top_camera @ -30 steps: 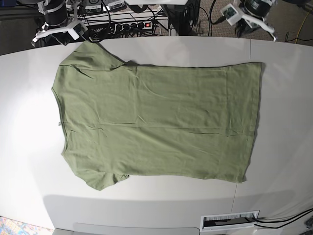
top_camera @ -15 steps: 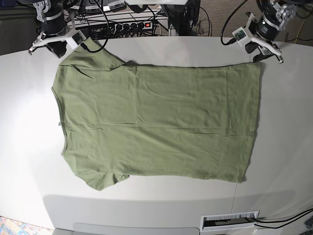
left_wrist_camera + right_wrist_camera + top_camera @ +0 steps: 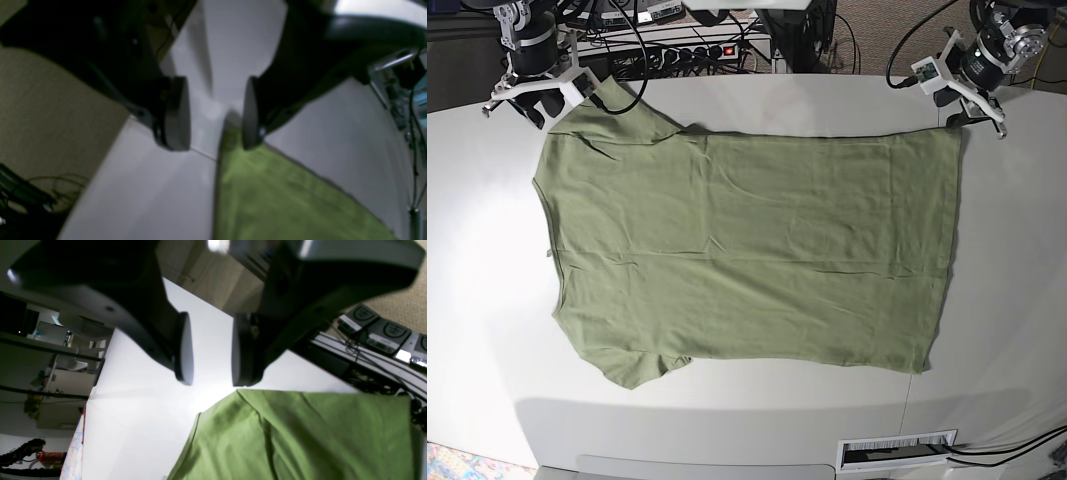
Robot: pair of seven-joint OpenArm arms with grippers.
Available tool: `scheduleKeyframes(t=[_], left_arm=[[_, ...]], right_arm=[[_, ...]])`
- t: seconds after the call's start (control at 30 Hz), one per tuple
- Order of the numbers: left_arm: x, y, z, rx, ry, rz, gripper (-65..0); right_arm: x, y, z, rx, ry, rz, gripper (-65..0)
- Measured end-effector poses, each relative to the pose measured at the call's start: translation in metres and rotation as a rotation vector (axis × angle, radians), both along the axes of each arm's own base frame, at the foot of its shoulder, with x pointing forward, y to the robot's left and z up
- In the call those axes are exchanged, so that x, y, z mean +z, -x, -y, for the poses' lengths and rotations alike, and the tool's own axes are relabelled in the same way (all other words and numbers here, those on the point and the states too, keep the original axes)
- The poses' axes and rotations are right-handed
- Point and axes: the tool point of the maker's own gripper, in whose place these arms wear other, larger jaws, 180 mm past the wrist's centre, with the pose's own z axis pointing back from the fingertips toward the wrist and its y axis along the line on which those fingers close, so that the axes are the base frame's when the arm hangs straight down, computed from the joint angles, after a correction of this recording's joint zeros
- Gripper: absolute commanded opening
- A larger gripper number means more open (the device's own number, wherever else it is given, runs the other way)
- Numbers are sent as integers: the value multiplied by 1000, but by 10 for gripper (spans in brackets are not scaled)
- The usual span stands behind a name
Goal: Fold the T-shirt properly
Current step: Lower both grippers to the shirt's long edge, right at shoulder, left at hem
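The sage-green T-shirt [image 3: 747, 250] lies spread flat on the white table [image 3: 1007, 260], neck to the left and hem to the right in the base view. My left gripper [image 3: 962, 108] hovers over the hem's far corner. In the left wrist view it [image 3: 213, 115] is open, and the green corner [image 3: 267, 193] ends just below its right finger [image 3: 250, 113]. My right gripper [image 3: 539, 98] hangs over the far sleeve. Seen from its wrist it [image 3: 213, 351] is open and holds nothing, with the shirt's shoulder corner just under one pad [image 3: 242, 350].
A power strip and tangled cables [image 3: 697, 50] run behind the table's far edge. A slotted white panel [image 3: 897, 450] sits at the front edge. Bare table surrounds the shirt except where the far sleeve reaches the table's far edge.
Both grippers have gone from shut to open. The left arm has moved outward toward the hem's far corner, and the right arm has shifted out over the far sleeve.
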Motion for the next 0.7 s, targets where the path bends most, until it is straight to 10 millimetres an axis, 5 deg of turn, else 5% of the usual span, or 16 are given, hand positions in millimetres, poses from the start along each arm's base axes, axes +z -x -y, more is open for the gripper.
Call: scheduleKeyframes(t=[0.23, 0.53, 0.7], left_arm=[[-6, -20, -12, 3, -5, 35, -378], [-17, -40, 8, -46, 35, 53, -389], [-28, -41, 18, -106, -49, 53, -605]], right_arm=[[0, 1, 3, -14, 10, -4, -444], [4, -1, 8, -10, 57, 6, -444], [6, 1, 16, -31, 106, -3, -444]])
